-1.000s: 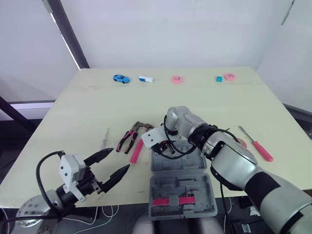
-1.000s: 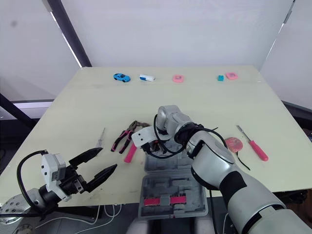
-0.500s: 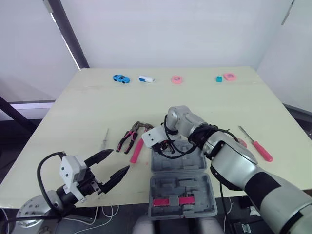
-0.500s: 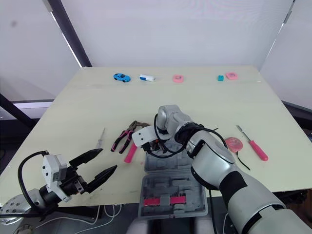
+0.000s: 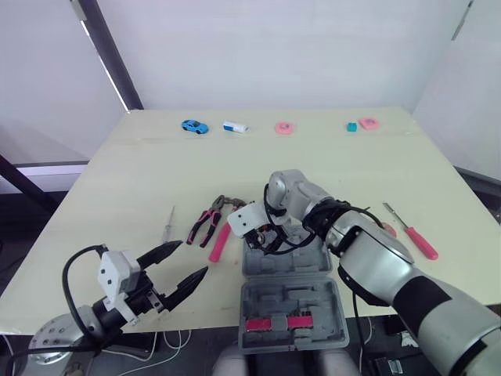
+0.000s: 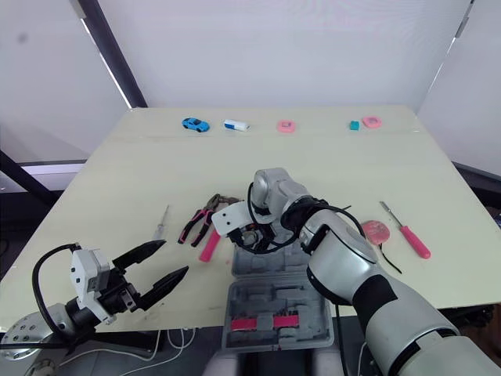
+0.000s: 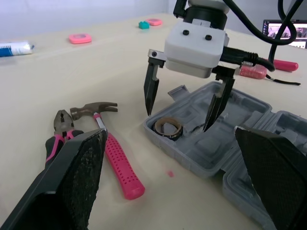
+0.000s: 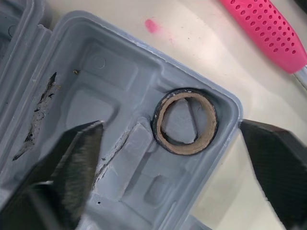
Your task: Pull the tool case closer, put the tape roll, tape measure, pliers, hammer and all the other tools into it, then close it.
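1. right gripper point(image 7: 178, 120): fingers spread wide, holding nothing, hanging tips-down over the far half of the open tool case point(image 8: 96, 96).
2. tape roll point(image 8: 186, 149): lies flat in a corner pocket of the case, right under that gripper, between its two fingers and touching neither. judged light and stiff, a thin cardboard-lined ring; it looks seated and needs no further hold.
3. left gripper point(image 5: 192, 257): fingers wide, empty, low in front of the robot, well apart from the tools.
4. hammer point(image 7: 117, 160): on the table just outside the case wall, beside the right gripper's outer finger, ahead of the left gripper. judged head-heavy and rigid; the pink perforated handle should give good friction. best hold across the handle close to the head, or it will likely tip.
5. pliers point(image 7: 60, 127): touching or nearly touching the hammer head, on its far side from the right gripper. stiff metal, hinge may swing; pinch both pink handles together.
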`<state>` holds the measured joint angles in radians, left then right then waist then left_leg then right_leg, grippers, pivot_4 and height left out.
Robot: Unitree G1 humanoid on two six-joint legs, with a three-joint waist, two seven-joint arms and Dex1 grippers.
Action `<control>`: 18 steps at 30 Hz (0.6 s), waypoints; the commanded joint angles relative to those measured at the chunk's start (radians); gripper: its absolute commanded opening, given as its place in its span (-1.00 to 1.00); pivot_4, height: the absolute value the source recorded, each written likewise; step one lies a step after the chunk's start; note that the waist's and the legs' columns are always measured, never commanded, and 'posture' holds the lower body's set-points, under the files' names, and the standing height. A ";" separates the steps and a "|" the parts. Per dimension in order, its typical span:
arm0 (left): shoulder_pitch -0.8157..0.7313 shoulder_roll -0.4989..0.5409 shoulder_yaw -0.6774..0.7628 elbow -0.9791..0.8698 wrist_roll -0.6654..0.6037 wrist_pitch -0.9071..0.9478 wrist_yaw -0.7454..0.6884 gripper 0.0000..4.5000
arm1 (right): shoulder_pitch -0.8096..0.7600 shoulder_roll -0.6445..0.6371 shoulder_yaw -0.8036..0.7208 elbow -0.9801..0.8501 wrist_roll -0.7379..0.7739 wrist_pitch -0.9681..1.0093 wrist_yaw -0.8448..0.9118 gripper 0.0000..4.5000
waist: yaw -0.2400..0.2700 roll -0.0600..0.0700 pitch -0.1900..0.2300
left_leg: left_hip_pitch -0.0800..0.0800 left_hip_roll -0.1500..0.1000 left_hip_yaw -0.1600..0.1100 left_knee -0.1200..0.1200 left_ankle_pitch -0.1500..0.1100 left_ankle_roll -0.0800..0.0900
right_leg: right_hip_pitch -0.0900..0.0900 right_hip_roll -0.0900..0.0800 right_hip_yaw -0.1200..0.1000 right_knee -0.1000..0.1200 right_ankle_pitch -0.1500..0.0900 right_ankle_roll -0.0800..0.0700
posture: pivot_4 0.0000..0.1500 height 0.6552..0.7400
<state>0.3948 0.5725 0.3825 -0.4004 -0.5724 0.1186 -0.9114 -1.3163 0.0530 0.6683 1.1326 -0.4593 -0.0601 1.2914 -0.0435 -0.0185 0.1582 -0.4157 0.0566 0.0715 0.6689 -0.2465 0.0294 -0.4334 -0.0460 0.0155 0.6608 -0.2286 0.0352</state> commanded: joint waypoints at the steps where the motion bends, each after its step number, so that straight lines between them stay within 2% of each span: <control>1: -0.008 -0.001 0.008 -0.001 0.000 -0.028 -0.006 1.00 | -0.009 -0.025 -0.071 -0.070 0.051 0.034 0.008 0.99 | 0.000 0.000 0.000 | 0.000 0.000 0.000 0.000 0.000 0.000 | 0.000 0.000 0.000 0.000 0.000 0.000 | 1.00 0.99; 6: -0.013 0.000 0.011 0.007 0.001 -0.034 -0.009 1.00 | 0.059 -0.056 -0.198 -0.168 0.154 0.137 -0.014 0.99 | 0.000 -0.001 0.000 | 0.000 0.000 0.000 0.000 0.000 0.000 | 0.000 0.000 0.000 0.000 0.000 0.000 | 1.00 0.99; 7: -0.013 0.000 0.011 0.009 0.001 -0.036 -0.010 1.00 | 0.078 -0.065 -0.218 -0.195 0.172 0.165 -0.014 0.73 | 0.000 -0.001 0.000 | 0.000 0.000 0.000 0.000 0.000 0.000 | 0.000 0.000 0.000 0.000 0.000 0.000 | 1.00 0.99; 8: -0.014 0.001 0.011 0.011 0.000 -0.037 -0.011 1.00 | 0.103 -0.079 -0.230 -0.226 0.185 0.183 -0.006 0.60 | 0.000 -0.001 0.000 | 0.000 0.000 0.000 0.000 0.000 0.000 | 0.000 0.000 0.000 0.000 0.000 0.000 | 1.00 0.99; 10: -0.016 0.003 0.009 0.014 0.000 -0.038 -0.013 1.00 | 0.145 -0.094 -0.253 -0.280 0.210 0.206 -0.019 0.19 | 0.002 -0.001 0.000 | 0.000 0.000 0.000 0.000 0.000 0.000 | 0.000 0.000 0.000 0.000 0.000 0.000 | 1.00 0.99; 13: -0.025 0.007 0.010 0.023 0.000 -0.037 -0.017 1.00 | 0.225 -0.104 -0.292 -0.366 0.251 0.238 -0.065 -0.52 | 0.001 -0.001 0.000 | 0.000 0.000 0.000 0.000 0.000 0.000 | 0.000 -0.001 0.000 0.000 0.000 0.000 | 1.00 0.99; 18: -0.042 0.014 0.010 0.032 -0.001 -0.034 -0.020 1.00 | 0.419 -0.089 -0.382 -0.496 0.353 0.255 -0.172 -0.52 | 0.001 -0.001 -0.001 | 0.000 0.000 0.001 0.000 0.000 0.000 | 0.001 0.000 0.000 0.000 0.000 0.000 | 1.00 0.99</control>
<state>0.3545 0.5797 0.3824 -0.3589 -0.5711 0.0996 -0.9275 -0.9177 -0.0373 0.3133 0.6960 -0.1479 0.1943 1.1393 -0.0428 -0.0199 0.1576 -0.4156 0.0564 0.0724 0.6687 -0.2465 0.0296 -0.4327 -0.0457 0.0153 0.6610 -0.2284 0.0356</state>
